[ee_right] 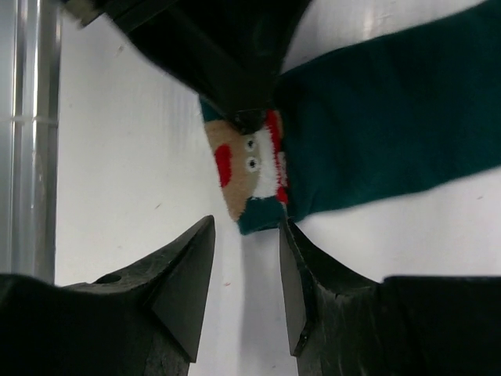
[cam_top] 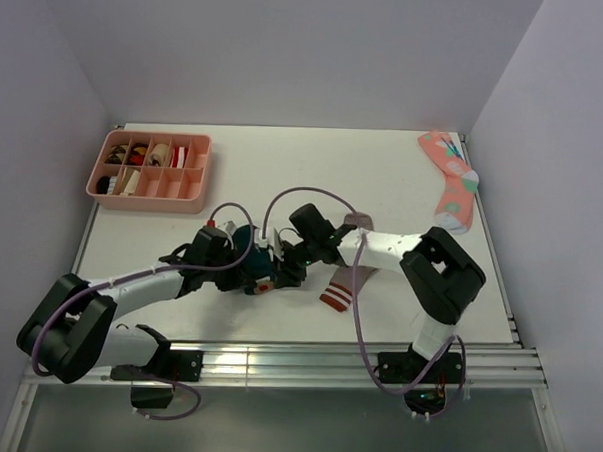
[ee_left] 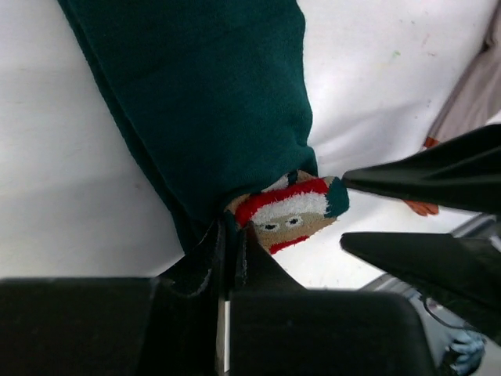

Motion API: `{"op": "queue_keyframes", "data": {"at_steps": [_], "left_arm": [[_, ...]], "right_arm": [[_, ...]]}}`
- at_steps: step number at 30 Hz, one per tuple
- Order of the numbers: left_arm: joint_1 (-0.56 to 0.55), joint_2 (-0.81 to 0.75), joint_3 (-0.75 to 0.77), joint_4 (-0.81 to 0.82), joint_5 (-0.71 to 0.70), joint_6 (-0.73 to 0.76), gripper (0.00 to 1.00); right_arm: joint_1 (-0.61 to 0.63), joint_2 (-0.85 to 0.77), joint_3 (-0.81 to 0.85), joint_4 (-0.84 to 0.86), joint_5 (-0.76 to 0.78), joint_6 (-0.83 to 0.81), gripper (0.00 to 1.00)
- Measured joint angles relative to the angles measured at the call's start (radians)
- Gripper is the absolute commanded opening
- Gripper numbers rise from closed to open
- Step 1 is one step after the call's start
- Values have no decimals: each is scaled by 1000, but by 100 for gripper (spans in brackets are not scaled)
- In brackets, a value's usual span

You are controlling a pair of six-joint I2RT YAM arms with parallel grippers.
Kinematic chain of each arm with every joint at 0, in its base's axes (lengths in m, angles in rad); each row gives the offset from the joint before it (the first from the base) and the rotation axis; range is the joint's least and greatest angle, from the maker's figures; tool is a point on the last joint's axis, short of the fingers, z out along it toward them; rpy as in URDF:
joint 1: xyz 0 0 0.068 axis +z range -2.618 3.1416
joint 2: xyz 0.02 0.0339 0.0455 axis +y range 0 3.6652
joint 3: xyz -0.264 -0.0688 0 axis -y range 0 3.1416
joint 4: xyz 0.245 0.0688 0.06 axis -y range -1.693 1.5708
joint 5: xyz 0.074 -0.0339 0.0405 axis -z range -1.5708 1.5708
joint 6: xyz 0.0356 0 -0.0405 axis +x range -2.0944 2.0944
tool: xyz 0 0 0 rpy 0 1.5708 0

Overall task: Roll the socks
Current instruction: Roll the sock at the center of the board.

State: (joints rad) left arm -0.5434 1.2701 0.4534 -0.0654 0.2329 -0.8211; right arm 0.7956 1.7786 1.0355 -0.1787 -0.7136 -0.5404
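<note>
Crowded at the centre: left gripper [ee_left: 229, 243] and right gripper [ee_right: 246, 235] nose to nose over the green sock [ee_left: 203, 102], hardly a gap between them. Striped-cuff sock [cam_top: 339, 295] lies just right (under the right arm). Behind them bare tabletop [cam_top: 314, 162] runs wide, pink tray [cam_top: 147, 201] far left, coral sock [cam_top: 453, 188] far right.

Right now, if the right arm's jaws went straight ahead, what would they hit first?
Likely the dark green sock: its bear-face end lies ahead of the right gripper and its open jaws. The left gripper pinches it there; height is unclear.
</note>
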Motion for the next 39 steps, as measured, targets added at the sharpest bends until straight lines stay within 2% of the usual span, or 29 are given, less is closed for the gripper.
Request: {"op": "queue_keyframes", "data": {"at_steps": [5,11,26,39], "left_arm": [[0,24,-11,48,57,-4,0],[0,35,-11,62,79,-3,0],[8,46,15,17,84,2,0],[48,55,54,-55,85,50,0]], "right_arm": [[19,-114,-168,165,19,11,45],[24,-135,-189,282,26,10,44],[90,-133,-214,320,76,-29,42],[105,-67,-201,326,127,-42,42]]}}
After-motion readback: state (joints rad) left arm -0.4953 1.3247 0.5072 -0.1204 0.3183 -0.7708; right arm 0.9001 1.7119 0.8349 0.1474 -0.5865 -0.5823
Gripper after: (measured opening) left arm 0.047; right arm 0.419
